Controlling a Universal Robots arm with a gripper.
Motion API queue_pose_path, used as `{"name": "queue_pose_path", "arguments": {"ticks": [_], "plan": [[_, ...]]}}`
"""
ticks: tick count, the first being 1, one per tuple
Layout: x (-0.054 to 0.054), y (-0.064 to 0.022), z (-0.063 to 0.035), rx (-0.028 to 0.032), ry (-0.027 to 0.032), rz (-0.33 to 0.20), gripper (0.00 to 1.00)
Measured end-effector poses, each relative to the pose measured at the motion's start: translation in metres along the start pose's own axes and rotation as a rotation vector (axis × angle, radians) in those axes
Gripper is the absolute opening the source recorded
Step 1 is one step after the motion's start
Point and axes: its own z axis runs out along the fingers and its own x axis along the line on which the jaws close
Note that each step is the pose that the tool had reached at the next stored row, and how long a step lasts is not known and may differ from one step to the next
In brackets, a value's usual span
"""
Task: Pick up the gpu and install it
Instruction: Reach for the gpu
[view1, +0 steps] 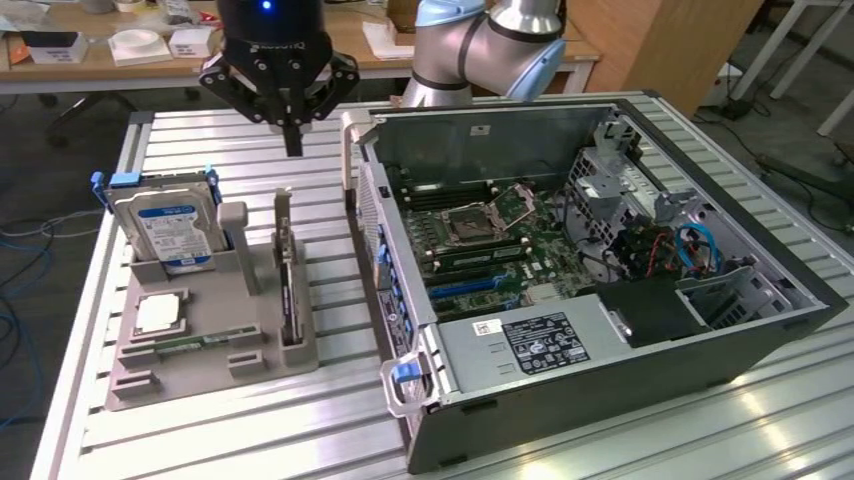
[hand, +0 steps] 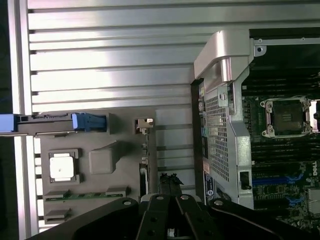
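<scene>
Gripper (view1: 292, 148) hovers over the parts holder, fingers pressed together, carrying nothing
Below it the gpu (view1: 286, 272) stands on edge in a slot of the grey holder (view1: 187, 372), just beside the upright hard drive (view1: 167, 228), on the table next to the open computer case (view1: 601, 390)

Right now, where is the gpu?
At the exterior view's left, the gpu stands on edge in the grey holder, between the hard drive and the open computer case.
</scene>
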Motion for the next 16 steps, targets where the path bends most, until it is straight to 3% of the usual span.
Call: {"name": "queue_pose_path", "arguments": {"ticks": [16], "plan": [[0.017,-0.0016,-0.0005,0.0,0.0001,0.0,0.1]]}}
